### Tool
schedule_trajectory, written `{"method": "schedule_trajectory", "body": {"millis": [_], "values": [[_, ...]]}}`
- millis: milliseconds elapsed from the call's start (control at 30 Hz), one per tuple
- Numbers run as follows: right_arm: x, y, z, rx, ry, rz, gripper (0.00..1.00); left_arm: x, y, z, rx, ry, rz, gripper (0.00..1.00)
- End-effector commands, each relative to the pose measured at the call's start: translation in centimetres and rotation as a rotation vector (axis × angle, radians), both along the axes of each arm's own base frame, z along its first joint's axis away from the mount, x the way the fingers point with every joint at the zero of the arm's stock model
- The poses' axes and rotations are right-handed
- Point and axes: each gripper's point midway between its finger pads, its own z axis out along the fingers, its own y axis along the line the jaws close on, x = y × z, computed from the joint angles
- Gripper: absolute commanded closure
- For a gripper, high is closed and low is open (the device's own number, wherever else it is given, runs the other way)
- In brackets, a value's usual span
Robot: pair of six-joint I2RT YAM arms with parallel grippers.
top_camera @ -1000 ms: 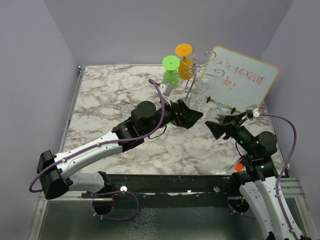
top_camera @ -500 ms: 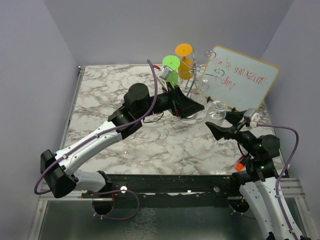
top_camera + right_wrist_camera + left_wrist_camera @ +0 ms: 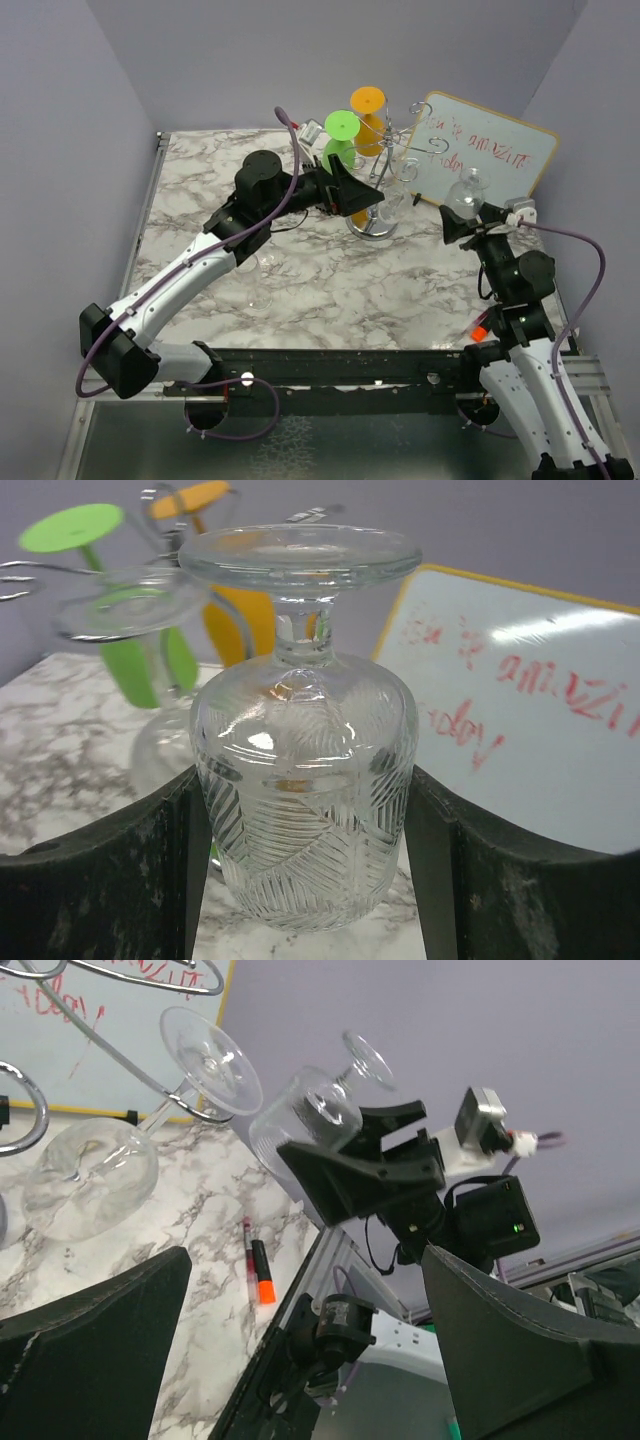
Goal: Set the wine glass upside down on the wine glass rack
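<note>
Two grippers are working over one marble-patterned tabletop point(image 3: 200, 190), with plain lavender walls point(image 3: 300, 60) closing it in. My right gripper point(image 3: 462, 222) is pinching the wine glass point(image 3: 305, 770) by its ribbed bowl, foot uppermost, holding it in the air to the right of the wine glass rack point(image 3: 372, 228) and apart from it. My left gripper point(image 3: 360, 198) is hovering beside the rack, jaws spread wide, gripping nothing. A white board point(image 3: 495, 160) with red writing is leaning at the back right; a red marker point(image 3: 480, 328) is lying near the right edge.
</note>
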Motion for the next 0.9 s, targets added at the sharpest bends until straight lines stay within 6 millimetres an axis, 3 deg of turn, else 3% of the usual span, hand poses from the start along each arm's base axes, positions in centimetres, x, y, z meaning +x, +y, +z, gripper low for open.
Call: {"method": "schedule_trajectory", "body": {"millis": [0,100,367,667,867], "values": [[2.2,-6.4,3.1,0.244,-0.054,-0.364,0.87,-0.6,2.0,0.7,0.046,-0.061,0.022,0.01],[4.2,-7.3,2.5,0.294,-0.009,-0.438,0.87,-0.6,2.9,0.5,0.079,-0.077,0.039,0.01],[8.7,-6.4,1.5,0.276,0.009,-0.428,0.88,-0.1,4.5,0.0,0.151,-0.127,0.086,0.01],[12.4,-2.3,2.0,0.176,-0.002,-0.236,0.89,0.2,5.5,0.0,0.214,-0.204,0.122,0.01],[13.3,-1.4,2.2,0.143,-0.033,-0.171,0.89,0.7,6.2,-0.8,0.243,-0.209,0.168,0.01]]}}
